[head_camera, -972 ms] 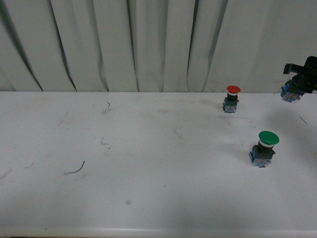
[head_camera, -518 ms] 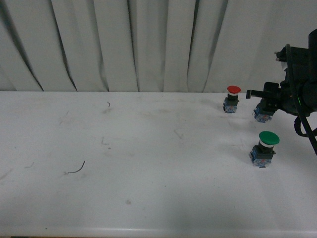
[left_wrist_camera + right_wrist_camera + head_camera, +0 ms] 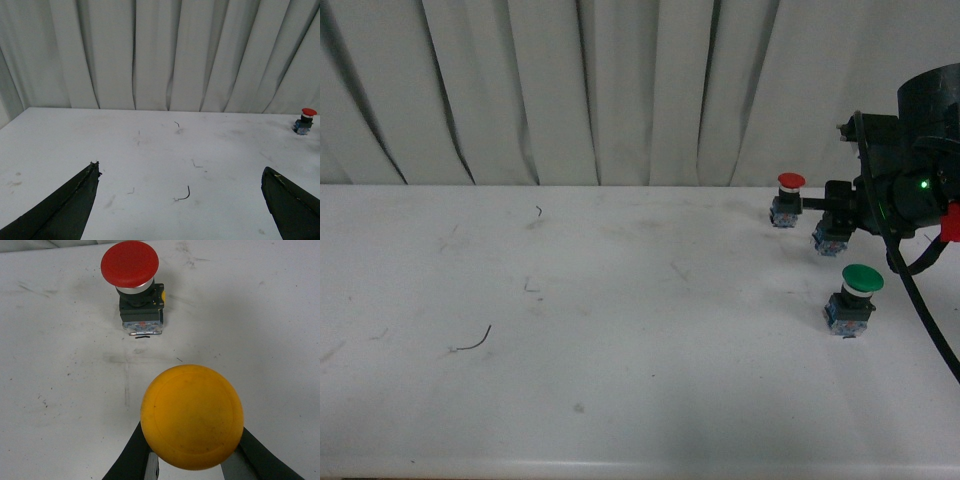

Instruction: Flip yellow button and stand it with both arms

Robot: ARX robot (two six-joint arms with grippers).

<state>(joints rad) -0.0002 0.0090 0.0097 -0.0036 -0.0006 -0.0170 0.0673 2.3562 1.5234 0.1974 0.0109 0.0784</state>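
My right gripper (image 3: 836, 226) is shut on the yellow button (image 3: 192, 416). In the right wrist view its round yellow cap faces the camera and hides its body and most of the fingers (image 3: 131, 457). In the front view only the button's blue base (image 3: 828, 240) shows, low over the table just right of the red-capped switch (image 3: 787, 199). My left gripper (image 3: 182, 187) is open and empty, its two black fingertips (image 3: 80, 192) wide apart over bare table; it is out of the front view.
The red-capped switch also shows upright in the right wrist view (image 3: 134, 285) and far off in the left wrist view (image 3: 305, 120). A green-capped switch (image 3: 853, 297) stands nearer me, below the right gripper. White table (image 3: 570, 330) with a small dark wire scrap (image 3: 475, 340); curtain behind.
My right arm has moved leftward and down into view with the yellow button, from the far right edge to beside the red-capped switch. The switches have not moved.
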